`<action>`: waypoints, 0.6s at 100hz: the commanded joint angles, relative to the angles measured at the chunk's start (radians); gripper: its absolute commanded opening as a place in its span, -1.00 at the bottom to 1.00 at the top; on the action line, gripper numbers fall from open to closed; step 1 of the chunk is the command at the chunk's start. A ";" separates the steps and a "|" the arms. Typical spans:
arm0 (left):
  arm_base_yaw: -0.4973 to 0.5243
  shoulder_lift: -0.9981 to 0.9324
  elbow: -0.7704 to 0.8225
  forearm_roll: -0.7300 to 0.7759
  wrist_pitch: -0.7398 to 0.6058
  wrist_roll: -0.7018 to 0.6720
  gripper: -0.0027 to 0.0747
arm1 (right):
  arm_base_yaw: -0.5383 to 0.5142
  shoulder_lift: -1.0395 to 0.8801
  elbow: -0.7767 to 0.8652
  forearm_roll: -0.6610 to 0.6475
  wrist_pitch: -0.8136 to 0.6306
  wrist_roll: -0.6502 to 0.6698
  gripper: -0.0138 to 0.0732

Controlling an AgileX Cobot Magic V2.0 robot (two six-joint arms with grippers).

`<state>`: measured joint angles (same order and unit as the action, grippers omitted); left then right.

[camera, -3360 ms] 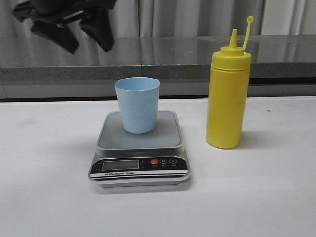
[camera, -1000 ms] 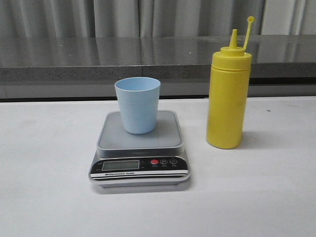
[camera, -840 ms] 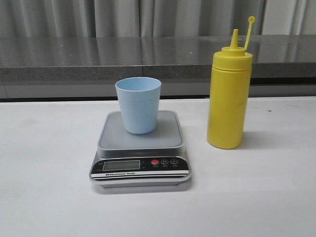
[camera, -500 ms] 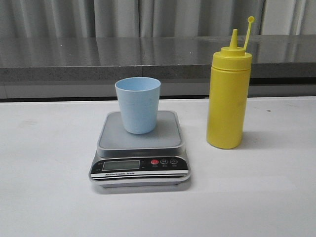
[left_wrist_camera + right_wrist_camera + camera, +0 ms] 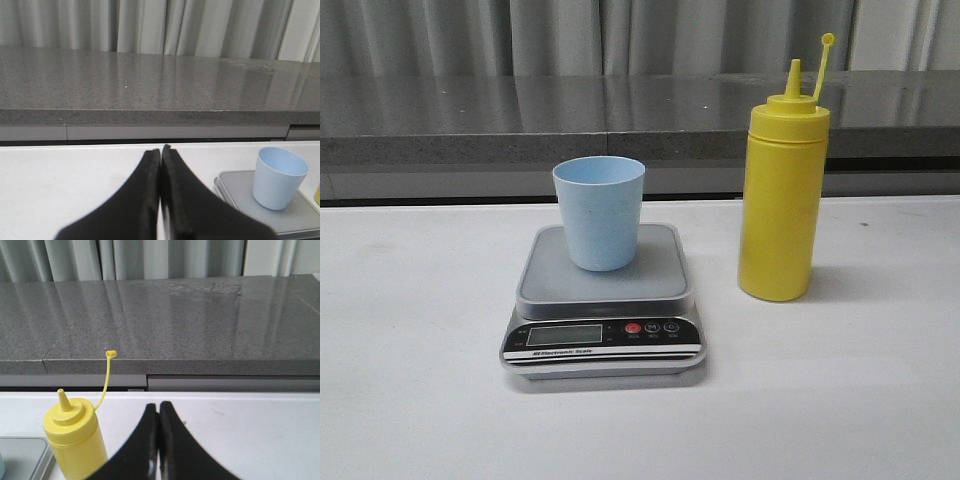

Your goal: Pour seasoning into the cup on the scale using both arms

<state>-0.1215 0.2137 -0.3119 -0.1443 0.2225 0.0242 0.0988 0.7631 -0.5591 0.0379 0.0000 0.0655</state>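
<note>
The black left gripper has its fingers pressed together, empty. The pale blue plastic cup stands on the silver-grey square scale. Right of it stands the tall yellow squeeze bottle, uncapped. The black right gripper is likewise closed and empty.

White table; grey stone ledge; pale curtains behind.

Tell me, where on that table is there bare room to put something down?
The white table is bare left of the scale, right of the yellow bottle, and along the near edge. The tightest spot is the narrow gap between scale and bottle, with the blue cup occupying the platform.
</note>
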 commanded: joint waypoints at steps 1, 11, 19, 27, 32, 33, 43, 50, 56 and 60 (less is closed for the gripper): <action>0.001 0.008 -0.027 -0.002 -0.069 -0.003 -0.98 | 0.026 0.069 -0.036 -0.010 -0.157 -0.011 -0.83; 0.001 0.008 -0.027 -0.002 -0.069 -0.003 -0.98 | 0.066 0.143 -0.036 -0.038 -0.226 -0.011 -0.83; 0.001 0.008 -0.027 -0.002 -0.069 -0.003 -0.98 | 0.095 0.188 -0.035 -0.065 -0.257 -0.011 -0.83; 0.001 0.008 -0.027 -0.002 -0.069 -0.003 -0.98 | 0.118 0.227 -0.035 -0.082 -0.260 -0.010 -0.83; 0.001 0.008 -0.027 -0.002 -0.069 -0.003 -0.98 | 0.129 0.246 -0.035 -0.082 -0.259 -0.010 -0.83; 0.001 0.008 -0.027 -0.002 -0.069 -0.003 -0.98 | 0.130 0.248 -0.035 -0.082 -0.259 -0.010 -0.83; 0.001 0.008 -0.027 -0.002 -0.069 -0.003 -0.98 | 0.133 0.285 -0.029 -0.083 -0.261 -0.009 -0.82; 0.001 0.008 -0.027 -0.002 -0.069 -0.003 -0.98 | 0.133 0.305 -0.019 -0.084 -0.267 -0.009 -0.73; 0.001 0.008 -0.027 -0.002 -0.069 -0.003 -0.98 | 0.133 0.318 -0.005 -0.084 -0.279 -0.009 -0.59; 0.001 0.008 -0.027 -0.002 -0.069 -0.003 -0.98 | 0.133 0.324 0.010 -0.087 -0.299 -0.009 -0.46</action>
<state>-0.1215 0.2137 -0.3119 -0.1443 0.2225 0.0242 0.2294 1.0870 -0.5434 -0.0343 -0.1924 0.0655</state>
